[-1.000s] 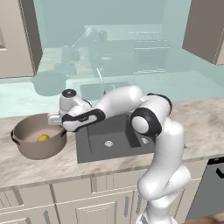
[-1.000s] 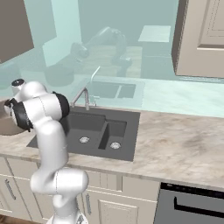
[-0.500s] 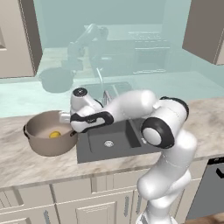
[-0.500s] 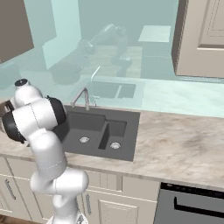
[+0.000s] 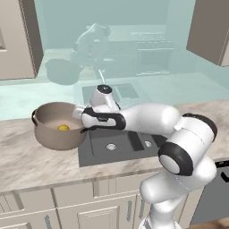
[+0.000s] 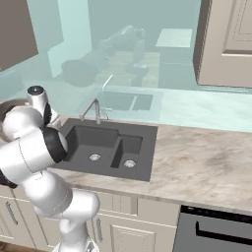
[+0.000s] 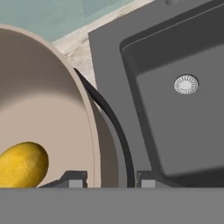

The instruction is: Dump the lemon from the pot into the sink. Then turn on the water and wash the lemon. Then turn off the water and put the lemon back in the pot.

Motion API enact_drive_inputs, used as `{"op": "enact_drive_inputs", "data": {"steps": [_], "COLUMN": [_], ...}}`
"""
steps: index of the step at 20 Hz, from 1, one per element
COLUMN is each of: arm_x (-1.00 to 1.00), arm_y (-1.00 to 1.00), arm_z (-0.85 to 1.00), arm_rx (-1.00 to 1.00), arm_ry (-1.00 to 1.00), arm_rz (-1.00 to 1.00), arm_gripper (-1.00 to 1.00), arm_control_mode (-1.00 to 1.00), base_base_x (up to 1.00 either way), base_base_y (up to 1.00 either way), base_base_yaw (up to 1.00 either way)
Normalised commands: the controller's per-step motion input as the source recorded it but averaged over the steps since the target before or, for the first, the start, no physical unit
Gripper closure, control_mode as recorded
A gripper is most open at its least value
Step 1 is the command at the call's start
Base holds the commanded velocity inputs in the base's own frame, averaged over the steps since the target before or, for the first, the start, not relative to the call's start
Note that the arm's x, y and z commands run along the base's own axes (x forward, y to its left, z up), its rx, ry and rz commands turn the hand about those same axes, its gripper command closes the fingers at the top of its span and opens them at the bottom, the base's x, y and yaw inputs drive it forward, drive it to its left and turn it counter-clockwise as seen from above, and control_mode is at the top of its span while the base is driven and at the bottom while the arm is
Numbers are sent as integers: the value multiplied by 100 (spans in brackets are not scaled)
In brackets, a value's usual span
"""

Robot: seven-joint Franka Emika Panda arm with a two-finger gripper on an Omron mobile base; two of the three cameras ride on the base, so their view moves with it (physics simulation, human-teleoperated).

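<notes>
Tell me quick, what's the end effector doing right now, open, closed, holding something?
End effector: closed on the rim of the pot, beside its dark handle, one fingertip inside the wall and one outside. The lemon lies inside the pot.

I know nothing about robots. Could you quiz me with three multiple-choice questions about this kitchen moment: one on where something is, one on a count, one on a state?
1. Where is the small yellow lemon?
A. in the sink
B. inside the wide taupe-brown metal pot
C. on the counter

2. How many basins has the dark grey rectangular sink?
A. one
B. two
C. three

3. What is the gripper doing?
A. straddling the pot's rim and dark handle
B. holding the lemon
C. gripping the faucet

Answers:
1 B, the lemon lies on the pot's floor.
2 B, a divider and two silver drains show.
3 A, in the hand view a fingertip sits on each side of the pot's wall and handle.
</notes>
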Motion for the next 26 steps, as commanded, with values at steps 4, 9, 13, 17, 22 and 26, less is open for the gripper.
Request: {"op": "enact_drive_inputs", "data": {"steps": [4,9,13,17,22,26], "arm_x": [-2,0,0,0,0,0], "arm_y": [0,0,0,0,-3,-21], "arm_z": [49,59,56,49,41,34], "arm_rx": [9,7,3,2,5,1], "arm_ry": [2,2,7,13,19,16], "arm_rz": [-10,-8,-10,-9,-8,-9], "arm_gripper": [100,100,100,100,100,100], "arm_control_mode": [-100,-100,-100,-100,-100,-100], "base_base_x": [0,0,0,0,0,0], "base_base_y": [0,0,0,0,0,0], "base_base_yaw": [0,0,0,0,0,0]}}
